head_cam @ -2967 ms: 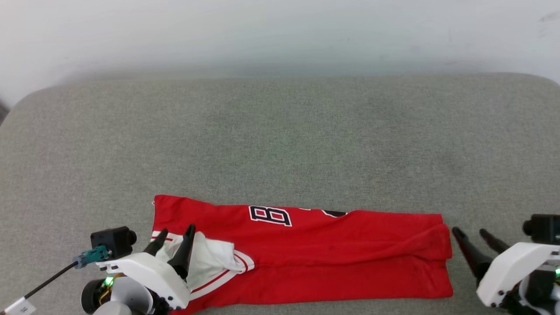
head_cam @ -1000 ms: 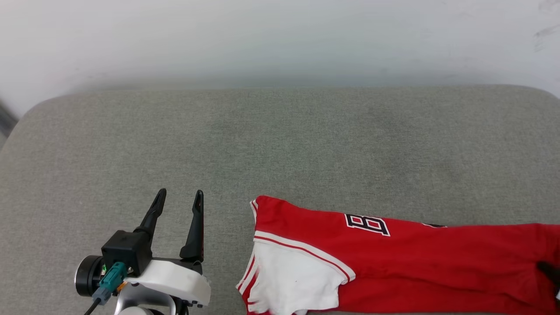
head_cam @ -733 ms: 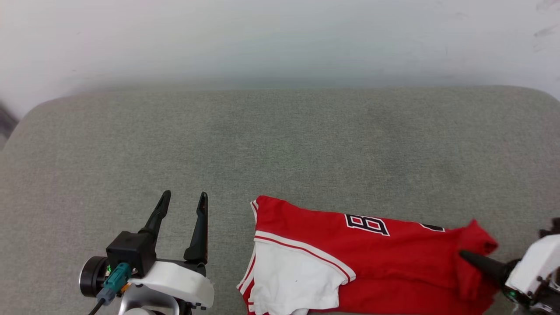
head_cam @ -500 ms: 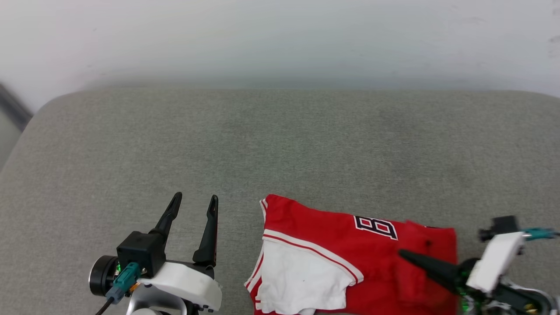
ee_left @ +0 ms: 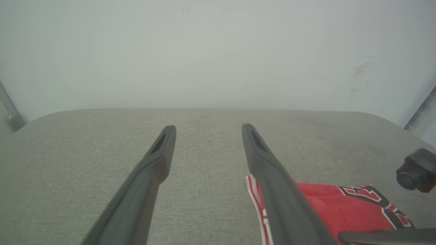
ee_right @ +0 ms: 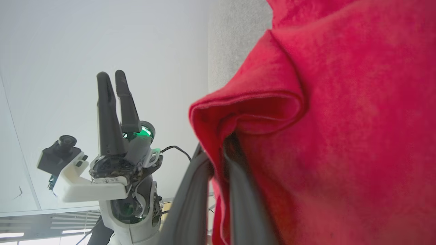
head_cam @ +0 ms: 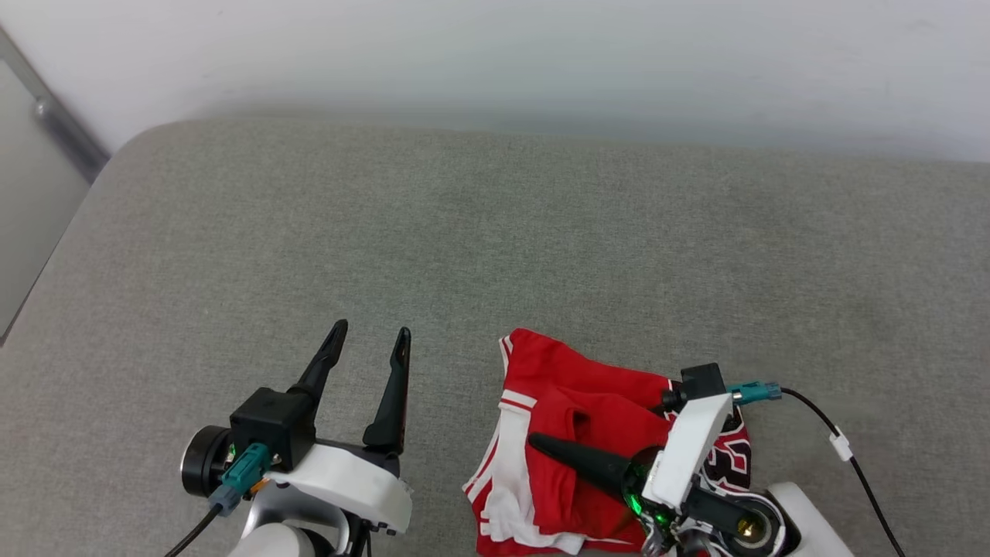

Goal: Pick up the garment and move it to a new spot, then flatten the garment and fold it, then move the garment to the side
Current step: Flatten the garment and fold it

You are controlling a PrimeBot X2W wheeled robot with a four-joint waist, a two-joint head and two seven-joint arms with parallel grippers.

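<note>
Right hand (head_cam: 541,444) is shut tight on the red end of the garment (head_cam: 588,402). It has pulled that end over to the left, on top of the white sleeve (head_cam: 512,472). A moment ago the garment lay long and flat. Now it is a short heap near the front of the grey surface (head_cam: 495,232). Left hand (head_cam: 372,329) stays wide open and empty, just beside it. This looks like the fold being made.
</note>
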